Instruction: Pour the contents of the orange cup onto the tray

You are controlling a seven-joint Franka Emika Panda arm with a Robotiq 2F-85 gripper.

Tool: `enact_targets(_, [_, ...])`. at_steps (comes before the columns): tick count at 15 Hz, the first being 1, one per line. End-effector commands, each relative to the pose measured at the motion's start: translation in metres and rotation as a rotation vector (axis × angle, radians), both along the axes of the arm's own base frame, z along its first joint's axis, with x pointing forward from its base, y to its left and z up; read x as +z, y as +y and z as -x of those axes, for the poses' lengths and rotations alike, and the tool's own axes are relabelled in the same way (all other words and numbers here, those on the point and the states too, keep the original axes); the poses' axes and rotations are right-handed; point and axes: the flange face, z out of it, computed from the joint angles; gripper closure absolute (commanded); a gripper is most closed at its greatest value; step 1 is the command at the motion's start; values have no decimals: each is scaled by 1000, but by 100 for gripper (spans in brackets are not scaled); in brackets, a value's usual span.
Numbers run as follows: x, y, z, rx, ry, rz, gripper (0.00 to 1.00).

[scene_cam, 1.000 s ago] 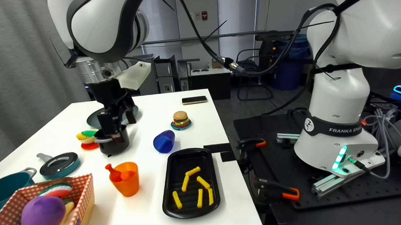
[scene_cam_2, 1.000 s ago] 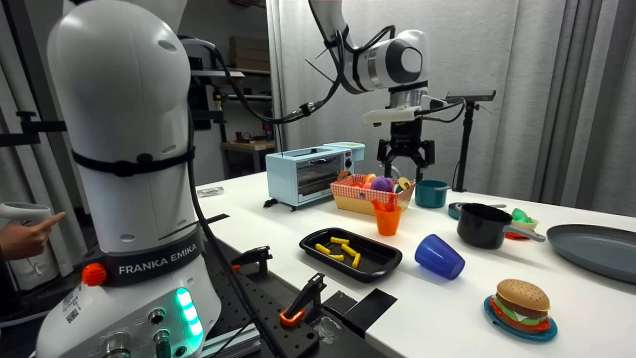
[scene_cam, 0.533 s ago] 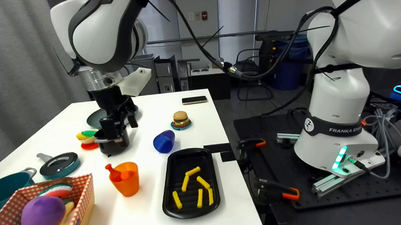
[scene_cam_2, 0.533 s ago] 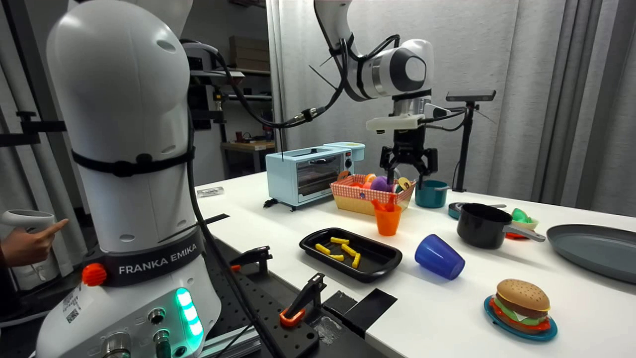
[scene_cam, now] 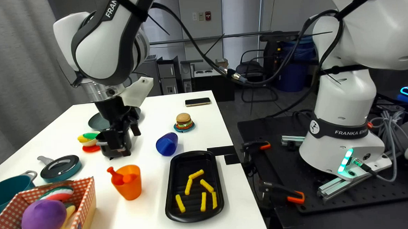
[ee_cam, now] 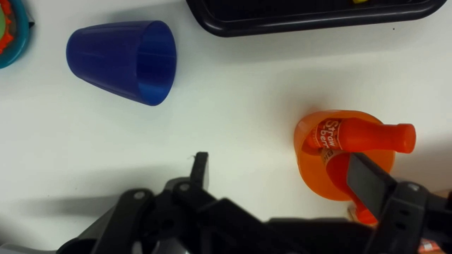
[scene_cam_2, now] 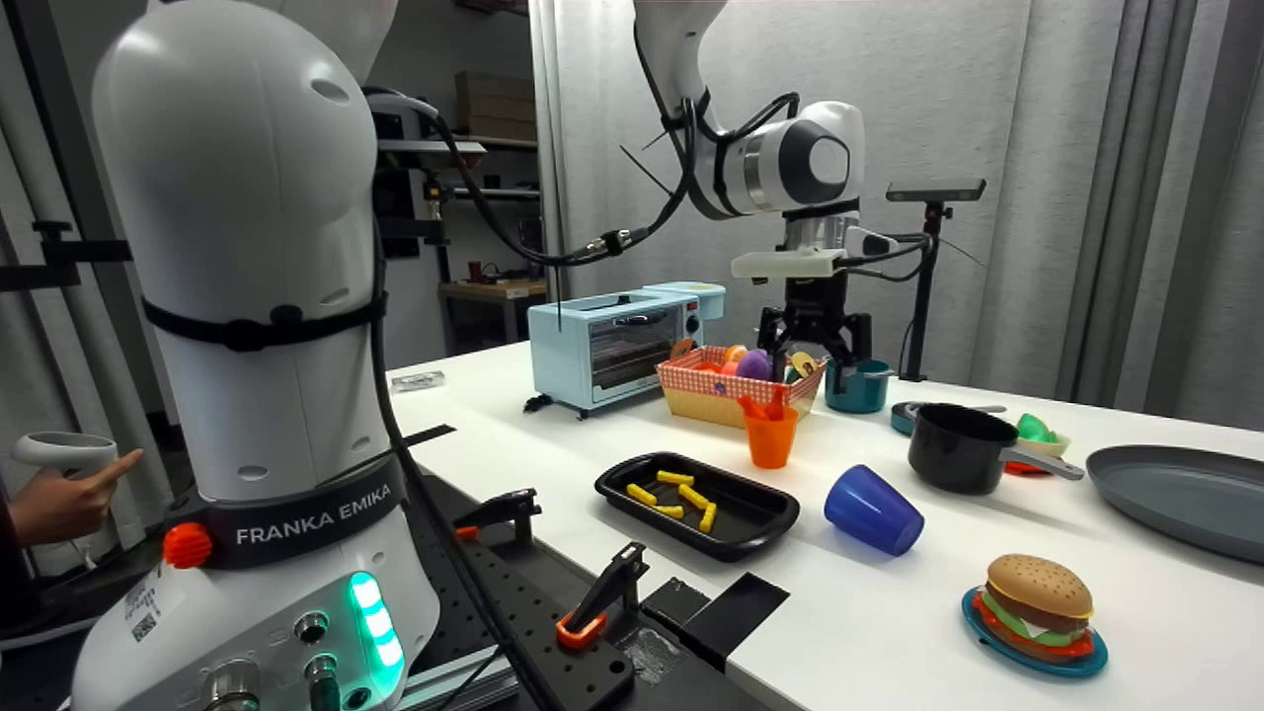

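A: Where do you see the orange cup [scene_cam_2: 771,439]?

B: Upright on the white table [scene_cam: 153,213], between the basket [scene_cam_2: 696,403] and the tray [scene_cam: 194,163], apart from both.

A: What does it look like?

B: Plain, bright orange, with a round mouth and sides that narrow a little toward the base. From above, in the wrist view, the inside wall is the same orange.

A: And what's in it?

B: Two red bottles [ee_cam: 367,135]. Their bodies slant down into the cup and their necks poke out past the rim. One has pale lettering on its label, "Straw" and then "berr". The other sits lower, its label mostly hidden, and from above one finger of the gripper [ee_cam: 279,169] covers part of it.

A: Is that finger touching it?

B: No, an exterior view shows a gap between the gripper and the cup. The gripper hangs above the table with its fingers spread wide apart.

A: How about the tray?

B: Black and rectangular, with rounded corners and a low rim. Six yellow sticks [scene_cam: 206,186] lie in it at different angles.

A: And the blue cup [ee_cam: 106,58]?

B: On its side on the table, near the tray but apart from it. In the wrist view its mouth faces right.
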Motion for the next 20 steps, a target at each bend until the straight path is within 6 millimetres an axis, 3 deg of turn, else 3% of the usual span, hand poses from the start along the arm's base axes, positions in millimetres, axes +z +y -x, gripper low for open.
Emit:
enact_targets(1, [-11, -5, -10, -7, -20, -7, 0])
enact_targets(8, [-26, 1, -20, -4, -32, -11, 0])
enact_targets(20, [-56, -10, -19, -12, -16, -16, 0])
